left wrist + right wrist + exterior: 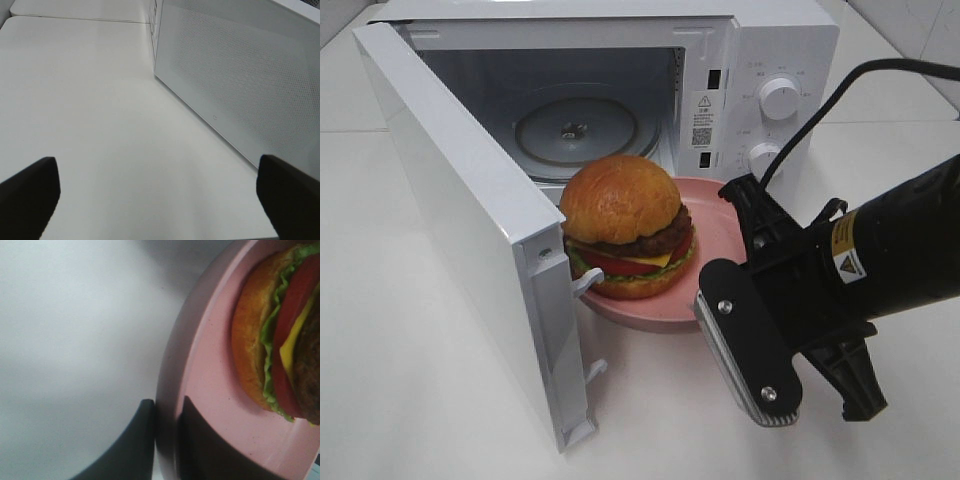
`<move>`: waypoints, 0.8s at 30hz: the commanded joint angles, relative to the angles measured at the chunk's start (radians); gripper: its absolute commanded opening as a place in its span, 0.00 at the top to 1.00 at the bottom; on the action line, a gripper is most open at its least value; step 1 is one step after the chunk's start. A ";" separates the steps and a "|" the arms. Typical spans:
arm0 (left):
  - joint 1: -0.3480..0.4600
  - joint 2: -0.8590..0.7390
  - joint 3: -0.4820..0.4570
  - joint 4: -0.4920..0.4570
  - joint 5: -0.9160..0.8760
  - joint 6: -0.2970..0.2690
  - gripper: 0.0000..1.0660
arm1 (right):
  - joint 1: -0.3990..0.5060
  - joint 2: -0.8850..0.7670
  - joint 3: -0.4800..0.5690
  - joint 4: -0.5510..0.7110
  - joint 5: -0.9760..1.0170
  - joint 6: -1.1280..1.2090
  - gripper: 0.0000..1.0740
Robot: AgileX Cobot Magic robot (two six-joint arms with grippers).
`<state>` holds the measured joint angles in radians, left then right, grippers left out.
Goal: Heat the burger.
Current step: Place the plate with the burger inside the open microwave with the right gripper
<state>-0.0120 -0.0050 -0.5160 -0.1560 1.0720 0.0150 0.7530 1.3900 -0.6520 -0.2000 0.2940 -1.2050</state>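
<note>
A plain white tabletop (420, 380) fills the scene, with a white microwave (760, 40) at 12 o'clock in the high view. Its door (470, 220) stands wide open, swung out toward 8 o'clock, and the glass turntable (575, 128) lies bare inside the cavity. Two round white knobs (780, 98) sit on the control panel at 2 o'clock.

The burger (625, 225) sits upright near the centre of the high view, on a pink plate (715, 235) just at the mouth of the open cavity, close beside the inner face of the door. The plate appears lifted off the table.

The right arm reaches in from 4 o'clock, a black cable (840, 90) arching above it. The right gripper (167, 440) is clenched on the plate's rim, one dark finger (135, 445) under the edge and the other on the plate's inner face, apart from the bun.

The left gripper (160, 200) is released, jaws spread wide over bare table, holding nothing, with a dotted white panel (240, 75) of the microwave nearby
</note>
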 commanded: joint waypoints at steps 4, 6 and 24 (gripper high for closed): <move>0.002 -0.015 0.001 0.002 -0.005 -0.002 0.06 | -0.066 -0.008 -0.009 0.093 -0.131 -0.132 0.98; 0.002 -0.015 0.001 0.002 -0.005 -0.002 0.06 | -0.092 -0.008 -0.009 0.169 -0.153 -0.226 1.00; 0.002 -0.015 0.001 0.002 -0.005 -0.002 0.06 | -0.114 -0.004 -0.009 0.556 -0.259 -0.640 1.00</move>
<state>-0.0120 -0.0050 -0.5160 -0.1560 1.0720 0.0150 0.6440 1.3940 -0.6520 0.3160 0.1160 -1.8180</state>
